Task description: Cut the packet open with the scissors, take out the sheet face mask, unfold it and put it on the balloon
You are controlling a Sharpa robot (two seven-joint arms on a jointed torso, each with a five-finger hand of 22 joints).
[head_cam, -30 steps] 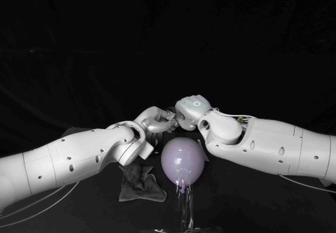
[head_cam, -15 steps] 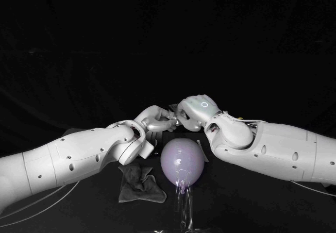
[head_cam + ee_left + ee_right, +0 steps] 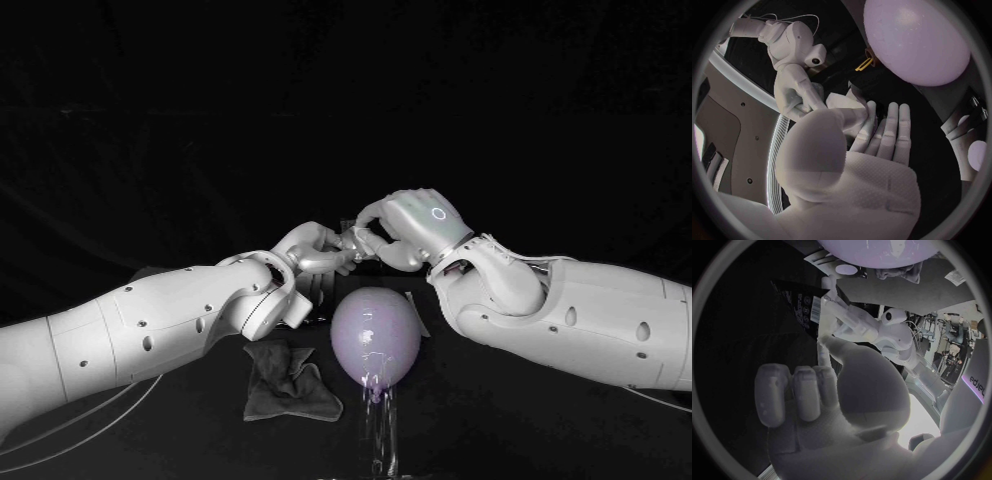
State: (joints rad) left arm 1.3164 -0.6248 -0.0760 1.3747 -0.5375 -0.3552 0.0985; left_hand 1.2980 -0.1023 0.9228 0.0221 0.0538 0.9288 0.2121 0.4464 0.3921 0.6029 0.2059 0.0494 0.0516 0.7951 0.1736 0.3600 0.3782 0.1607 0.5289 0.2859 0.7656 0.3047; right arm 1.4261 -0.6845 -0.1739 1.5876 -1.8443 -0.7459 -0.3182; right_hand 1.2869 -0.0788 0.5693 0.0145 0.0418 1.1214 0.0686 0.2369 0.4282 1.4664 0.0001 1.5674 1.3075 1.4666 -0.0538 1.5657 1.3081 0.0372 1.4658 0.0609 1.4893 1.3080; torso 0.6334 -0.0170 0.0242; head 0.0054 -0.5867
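A lilac balloon (image 3: 376, 335) stands upright on a clear stem between my arms. Behind it my two hands meet above the table. My left hand (image 3: 320, 252) grips a dark packet (image 3: 795, 300) with a white printed label; in the right wrist view its fingers (image 3: 841, 310) clamp the packet's edge. My right hand (image 3: 411, 225) is beside it, most fingers curled in. Its forefinger (image 3: 823, 347) and thumb reach the packet's near edge and seem to pinch a white sheet coming out of it. The mask sheet is visible. The left wrist view has the balloon (image 3: 917, 40) beyond my left palm (image 3: 879, 140).
A crumpled dark cloth (image 3: 289, 380) lies on the table left of the balloon's stem (image 3: 382, 430). A small yellow item (image 3: 864, 64) lies close to the balloon. A grey mat (image 3: 898, 290) covers the table under the balloon.
My right hand has risen and turned so its back faces up. The left hand has stayed in place. The balloon and cloth are as before.
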